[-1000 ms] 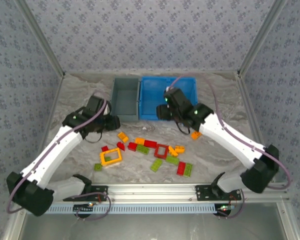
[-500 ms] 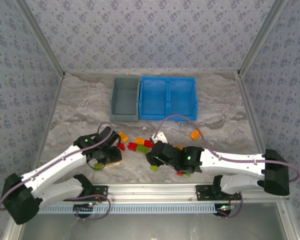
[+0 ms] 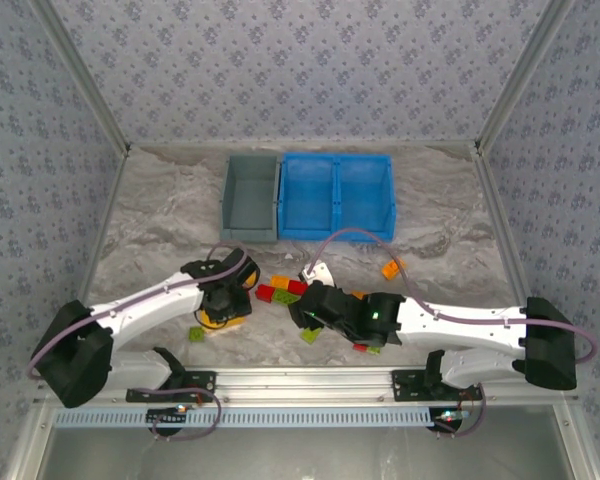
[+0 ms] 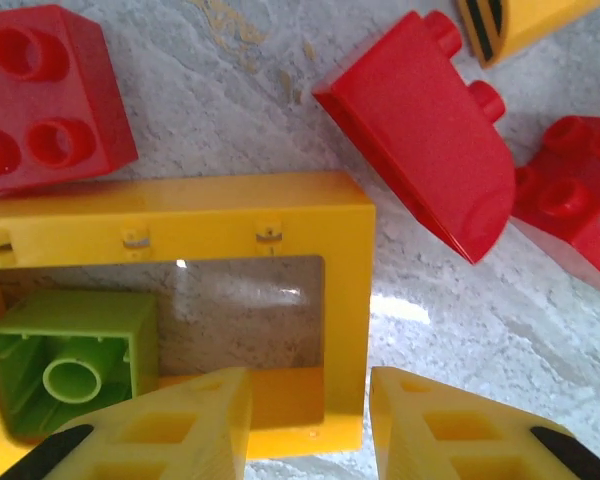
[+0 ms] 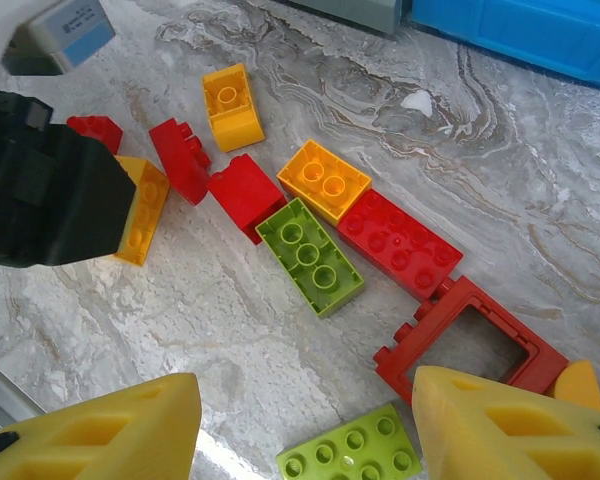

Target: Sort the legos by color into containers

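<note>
**Both end effectors low over the brick pile**

The left end effector point(image 4: 310, 425) hangs close over the tabletop point(image 3: 160, 220) with its yellow fingers point(image 4: 150, 430) partly spread. They straddle one end wall of the yellow frame point(image 4: 280, 215), one finger over the frame's opening and the other outside it. A gap shows on the inner side, so the wall is not pinched. Inside the frame, to one side of the fingers, lies a small green cube point(image 4: 70, 360), hollow side up. Just beyond the frame sit a red sloped brick point(image 4: 420, 170) and a red square brick point(image 4: 45, 95).

The right end effector point(image 5: 305, 430) is spread wide and grips nothing. A green studded brick point(image 5: 350, 455) lies between its fingers on the tabletop. Just ahead of one finger is the red frame point(image 5: 470, 340). Farther ahead lie a long green brick point(image 5: 310, 255), a long red brick point(image 5: 400, 240) and an orange square brick point(image 5: 323, 180), packed side by side.

From above, the left end effector point(image 3: 223, 305) and right end effector point(image 3: 305, 318) are near each other. The grey bin point(image 3: 230, 200) and blue tray point(image 3: 335, 228) stand side by side, well beyond both. A lone orange brick point(image 3: 391, 268) lies apart from the pile.
</note>
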`<action>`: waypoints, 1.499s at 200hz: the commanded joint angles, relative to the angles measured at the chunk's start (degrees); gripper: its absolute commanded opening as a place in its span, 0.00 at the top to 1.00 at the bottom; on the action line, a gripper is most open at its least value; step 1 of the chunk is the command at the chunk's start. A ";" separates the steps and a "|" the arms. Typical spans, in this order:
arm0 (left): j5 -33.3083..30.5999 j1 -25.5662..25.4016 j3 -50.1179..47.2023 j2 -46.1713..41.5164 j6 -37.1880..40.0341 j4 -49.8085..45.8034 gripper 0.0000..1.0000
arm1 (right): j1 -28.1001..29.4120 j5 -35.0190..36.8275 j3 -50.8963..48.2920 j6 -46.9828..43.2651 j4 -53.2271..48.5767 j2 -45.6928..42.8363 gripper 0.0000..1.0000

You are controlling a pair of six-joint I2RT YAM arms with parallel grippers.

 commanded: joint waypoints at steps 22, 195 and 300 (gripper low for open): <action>-2.05 0.07 2.35 2.33 0.51 2.43 0.66 | 0.14 1.51 0.20 1.65 0.44 0.66 0.39; -4.18 0.02 4.05 5.04 2.38 0.41 0.76 | 0.22 0.06 3.93 1.23 1.03 7.19 0.40; -9.93 -3.08 12.07 0.85 1.56 -11.76 1.00 | 0.11 3.09 5.51 1.24 -2.15 5.91 0.41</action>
